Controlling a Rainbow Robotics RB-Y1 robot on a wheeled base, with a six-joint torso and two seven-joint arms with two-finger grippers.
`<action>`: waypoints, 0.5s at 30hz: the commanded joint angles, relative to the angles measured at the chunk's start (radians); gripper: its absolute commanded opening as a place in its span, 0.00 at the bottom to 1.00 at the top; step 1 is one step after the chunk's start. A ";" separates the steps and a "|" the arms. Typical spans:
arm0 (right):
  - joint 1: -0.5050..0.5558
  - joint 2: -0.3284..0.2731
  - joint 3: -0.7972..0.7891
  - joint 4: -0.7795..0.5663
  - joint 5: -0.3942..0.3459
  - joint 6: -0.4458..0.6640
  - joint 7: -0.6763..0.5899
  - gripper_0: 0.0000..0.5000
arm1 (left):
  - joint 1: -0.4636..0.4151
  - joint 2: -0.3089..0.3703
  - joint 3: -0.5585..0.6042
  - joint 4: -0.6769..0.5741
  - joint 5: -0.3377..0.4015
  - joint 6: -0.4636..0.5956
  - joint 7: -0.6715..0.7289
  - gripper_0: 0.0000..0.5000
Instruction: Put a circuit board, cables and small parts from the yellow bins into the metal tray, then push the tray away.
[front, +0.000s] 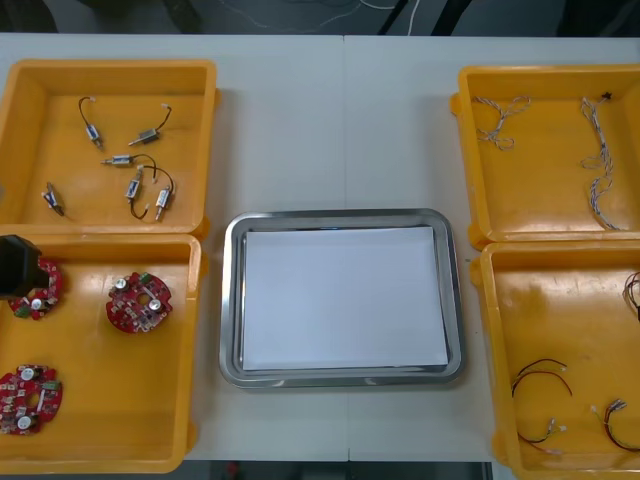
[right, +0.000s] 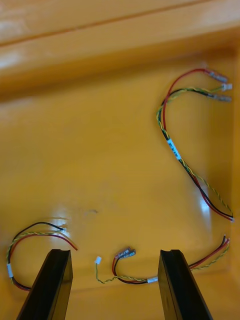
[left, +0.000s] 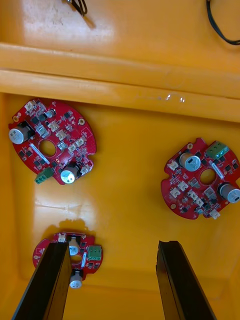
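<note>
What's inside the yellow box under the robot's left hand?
Three round red boards: one in the middle, one nearest the robot, one at the far left. The open left hand hovers over that last one and hides part of it. The right hand hangs open over cables.

My left gripper (left: 114, 245) ends in two matte black fingers (left: 50, 282). They are flat-sided slabs, broader low down and narrowing to squared-off tips, with a sharp edge running up each inner face. My right gripper (right: 115, 252) carries a matching pair of plain black fingers (right: 180, 290), with the same tapered, blunt-ended shape. Seen from above, the black, boxy end of my left arm (front: 18, 265) is angular and hard-cornered.
</note>
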 joint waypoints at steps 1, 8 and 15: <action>0.080 -0.029 -0.034 -0.035 -0.004 -0.035 -0.059 1.00 | 0.080 0.022 0.045 -0.053 -0.011 -0.036 -0.029 1.00; 0.137 0.006 -0.033 -0.035 -0.007 -0.095 -0.091 1.00 | 0.147 0.019 0.088 -0.101 -0.008 -0.056 0.000 1.00; 0.183 0.034 -0.026 -0.036 -0.001 -0.155 -0.114 1.00 | 0.173 0.014 0.108 -0.139 -0.009 -0.064 0.121 1.00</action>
